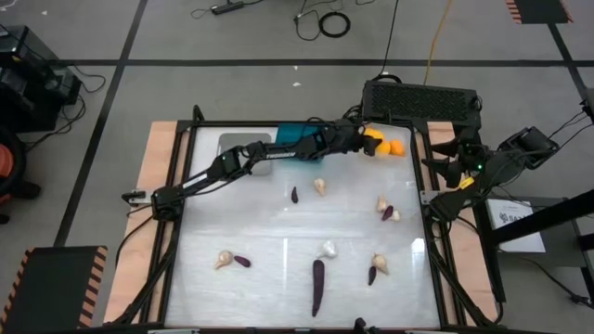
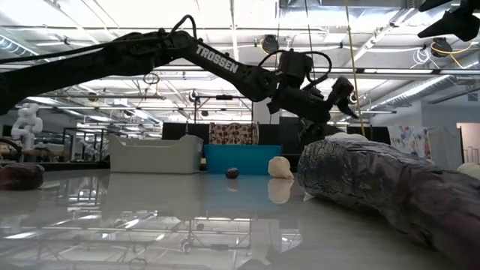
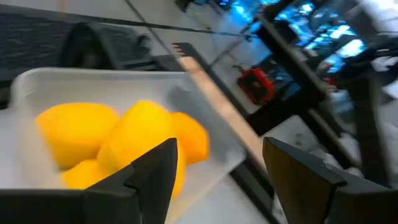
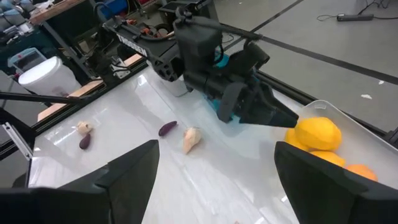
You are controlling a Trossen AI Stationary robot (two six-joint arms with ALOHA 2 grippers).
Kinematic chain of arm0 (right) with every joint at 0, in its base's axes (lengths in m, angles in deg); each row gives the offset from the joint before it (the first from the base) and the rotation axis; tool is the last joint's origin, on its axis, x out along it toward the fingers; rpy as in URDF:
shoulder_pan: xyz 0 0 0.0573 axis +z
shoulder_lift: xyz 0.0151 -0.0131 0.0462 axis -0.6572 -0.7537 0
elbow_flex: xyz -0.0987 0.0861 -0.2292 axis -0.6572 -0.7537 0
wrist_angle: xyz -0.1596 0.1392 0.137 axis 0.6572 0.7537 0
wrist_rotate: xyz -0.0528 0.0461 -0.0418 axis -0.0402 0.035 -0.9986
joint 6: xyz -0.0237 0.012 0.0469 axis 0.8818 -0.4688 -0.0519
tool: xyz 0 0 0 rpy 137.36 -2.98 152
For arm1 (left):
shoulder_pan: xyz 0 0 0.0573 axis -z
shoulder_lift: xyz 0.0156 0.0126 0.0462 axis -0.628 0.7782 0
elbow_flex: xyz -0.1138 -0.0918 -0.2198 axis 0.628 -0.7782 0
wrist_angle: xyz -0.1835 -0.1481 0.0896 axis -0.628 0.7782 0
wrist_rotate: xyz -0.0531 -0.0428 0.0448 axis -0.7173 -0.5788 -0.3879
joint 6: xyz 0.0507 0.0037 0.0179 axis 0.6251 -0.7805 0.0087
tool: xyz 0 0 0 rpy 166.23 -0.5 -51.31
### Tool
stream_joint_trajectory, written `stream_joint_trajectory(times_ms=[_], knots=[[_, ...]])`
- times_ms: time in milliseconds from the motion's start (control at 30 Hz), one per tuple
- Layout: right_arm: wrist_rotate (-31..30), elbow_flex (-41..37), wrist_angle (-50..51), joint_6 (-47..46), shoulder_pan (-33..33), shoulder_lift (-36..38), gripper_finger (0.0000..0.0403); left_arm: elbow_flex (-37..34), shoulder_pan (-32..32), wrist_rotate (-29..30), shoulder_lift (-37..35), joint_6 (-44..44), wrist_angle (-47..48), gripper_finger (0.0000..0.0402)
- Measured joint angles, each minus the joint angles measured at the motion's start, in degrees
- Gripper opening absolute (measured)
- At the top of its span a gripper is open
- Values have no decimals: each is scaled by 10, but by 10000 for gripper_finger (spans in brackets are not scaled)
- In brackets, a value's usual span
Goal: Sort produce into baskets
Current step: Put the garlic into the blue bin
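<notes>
My left gripper (image 1: 369,139) reaches over the clear basket (image 3: 25,84) at the table's far right. It is open, and between its fingers some yellow-orange fruit, the basket's corner and the table show. Several yellow-orange fruits (image 3: 134,137) lie in that basket, just past one fingertip (image 4: 283,117). The teal basket (image 1: 295,137) and the grey basket (image 1: 243,144) stand to its left along the far edge. Purple vegetables (image 1: 294,195) and pale bulbs (image 1: 320,186) lie scattered on the table, a long purple one (image 1: 317,286) near the front. My right gripper (image 4: 214,155) waits open at the right side.
A black box with cables (image 1: 419,100) sits behind the clear basket, beyond the table's far edge. The table's dark frame rail (image 1: 422,199) runs along the right side. In the low view the long purple vegetable (image 2: 397,187) fills the near right.
</notes>
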Motion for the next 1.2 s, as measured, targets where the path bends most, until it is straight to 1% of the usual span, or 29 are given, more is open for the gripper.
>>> stream_joint_trajectory(times_ms=[100,167,267,400,500,533,600,700,767,867,933,1000,1100,1200], knots=[[0,-4,-16,0,0,0,311,0,-7,-44,-13,0,2,244],[0,-14,-23,0,0,0,311,0,-14,-87,-26,0,12,244],[-2,-40,-53,1,0,0,311,0,-23,-148,-53,0,69,244],[-3,-93,-117,5,0,-1,311,0,-33,-206,-105,11,208,244],[-2,-134,-182,7,0,-9,311,0,-27,-219,-161,95,343,244],[-2,-146,-204,10,0,-14,311,0,-22,-210,-183,133,398,244],[-1,-167,-252,24,0,-28,311,1,-8,-158,-228,209,499,244],[-2,-186,-322,63,-6,-65,311,1,23,-47,-287,307,631,244],[-2,-188,-364,94,-16,-100,311,1,46,28,-321,350,708,244],[6,-188,-435,149,-28,-161,311,1,81,102,-372,397,800,244],[37,-188,-484,195,-35,-199,311,1,101,133,-403,409,848,244],[83,-188,-535,227,-43,-236,311,1,117,153,-431,410,887,244],[153,-188,-607,234,-61,-287,311,0,137,170,-473,410,929,244],[200,-188,-666,228,-77,-342,311,0,156,181,-517,410,951,244]])
